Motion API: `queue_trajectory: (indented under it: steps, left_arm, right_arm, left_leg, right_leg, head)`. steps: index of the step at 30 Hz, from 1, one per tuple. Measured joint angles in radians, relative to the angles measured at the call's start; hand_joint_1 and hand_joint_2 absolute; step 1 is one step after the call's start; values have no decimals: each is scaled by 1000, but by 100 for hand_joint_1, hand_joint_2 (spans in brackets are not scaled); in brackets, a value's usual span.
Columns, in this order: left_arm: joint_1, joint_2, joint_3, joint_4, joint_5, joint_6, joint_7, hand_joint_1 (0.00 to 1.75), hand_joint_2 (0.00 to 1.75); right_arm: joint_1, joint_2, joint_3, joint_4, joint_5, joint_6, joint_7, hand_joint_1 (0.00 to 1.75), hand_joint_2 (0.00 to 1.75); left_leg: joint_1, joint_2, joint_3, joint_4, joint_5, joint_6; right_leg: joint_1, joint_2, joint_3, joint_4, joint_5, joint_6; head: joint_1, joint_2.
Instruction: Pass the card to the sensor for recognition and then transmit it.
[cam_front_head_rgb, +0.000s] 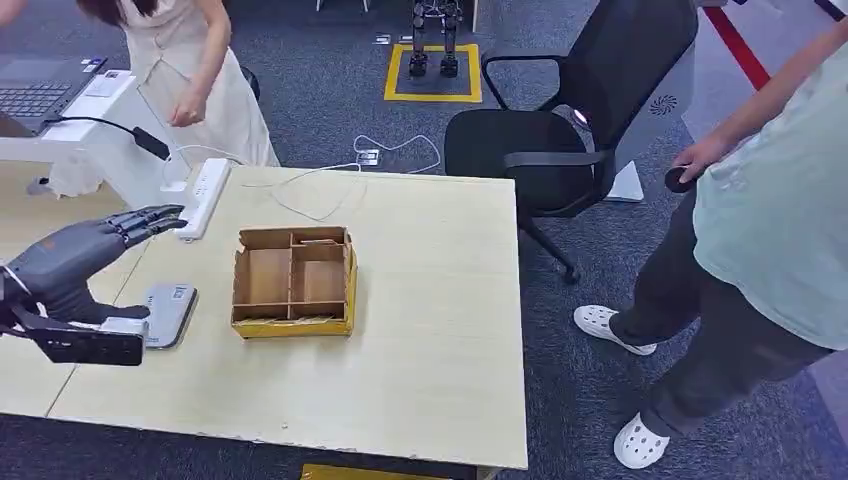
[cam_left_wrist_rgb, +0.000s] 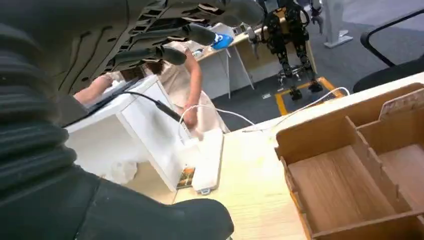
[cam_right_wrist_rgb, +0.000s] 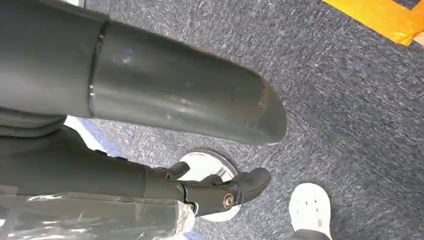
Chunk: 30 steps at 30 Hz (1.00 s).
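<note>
Left hand (cam_front_head_rgb: 85, 262) hovered over the counter's (cam_front_head_rgb: 430, 330) left edge, fingers (cam_front_head_rgb: 150, 220) stretched out and apart, holding nothing. Just beyond its thumb tip lay the grey sensor (cam_front_head_rgb: 168, 312), flat near the left edge. The box (cam_front_head_rgb: 294, 280), open-topped with wooden dividers, sat a little right of the sensor, well clear of the hand. A white power strip (cam_front_head_rgb: 205, 196) lay at the far left corner. The card could not be made out in any view. Right hand (cam_right_wrist_rgb: 210, 190) hung over the carpet (cam_right_wrist_rgb: 345, 100), fingers curled inward; they gripped nothing. A person (cam_front_head_rgb: 770, 230) stood off the counter's right edge.
</note>
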<state>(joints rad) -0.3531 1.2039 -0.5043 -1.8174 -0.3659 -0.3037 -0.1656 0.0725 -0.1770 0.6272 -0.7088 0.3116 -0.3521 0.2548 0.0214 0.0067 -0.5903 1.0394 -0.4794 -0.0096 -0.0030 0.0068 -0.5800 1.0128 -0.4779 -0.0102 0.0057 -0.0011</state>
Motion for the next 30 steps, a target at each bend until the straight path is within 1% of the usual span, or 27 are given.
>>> queue_trajectory:
  steps: [2, 5, 8, 15, 20, 22, 24, 30]
  left_arm:
    - [41, -11, 16, -8, -50, 15, 9, 0, 175]
    - [98, -43, 21, -13, -119, 45, 21, 0, 175]
    - [137, -69, 21, -15, -145, 54, 24, 0, 175]
    - [157, -98, 29, -16, -148, 55, 26, 0, 175]
    - [159, -107, 30, -17, -149, 55, 26, 0, 175]
    - [162, -121, 31, -17, -169, 62, 33, 0, 175]
    - [167, -146, 32, -17, -198, 78, 43, 0, 175]
    - [190, -263, 29, -11, -375, 168, 128, 0, 175]
  right_arm:
    - [1, 5, -8, -1, 8, 5, 6, 0, 0]
    - [2, 11, -16, -2, 21, 14, 13, 0, 0]
    - [3, 13, -21, -7, 28, 17, 16, 0, 0]
    - [3, 15, -32, -9, 31, 19, 21, 0, 0]
    - [4, 16, -35, -10, 32, 19, 23, 0, 0]
    - [4, 18, -38, -10, 39, 21, 24, 0, 0]
    - [5, 19, -44, -15, 48, 25, 25, 0, 0]
    - [13, 26, -69, -36, 67, 41, 45, 0, 0]
  left_leg:
    - [0, 0, 0, 0, 0, 0]
    - [0, 0, 0, 0, 0, 0]
    - [0, 0, 0, 0, 0, 0]
    - [0, 0, 0, 0, 0, 0]
    - [0, 0, 0, 0, 0, 0]
    - [0, 0, 0, 0, 0, 0]
    - [0, 0, 0, 0, 0, 0]
    - [-1, -1, 0, 0, 0, 0]
  right_leg:
    - [0, 0, 0, 0, 0, 0]
    - [0, 0, 0, 0, 0, 0]
    - [0, 0, 0, 0, 0, 0]
    - [0, -1, 0, 0, 0, 0]
    - [0, -1, 0, 0, 0, 0]
    - [0, -1, 0, 0, 0, 0]
    - [0, -1, 0, 0, 0, 0]
    - [-1, -2, 0, 0, 0, 0]
  head:
    - [0, 0]
    - [0, 0]
    - [0, 0]
    - [0, 0]
    - [0, 0]
    - [0, 0]
    - [0, 0]
    - [0, 0]
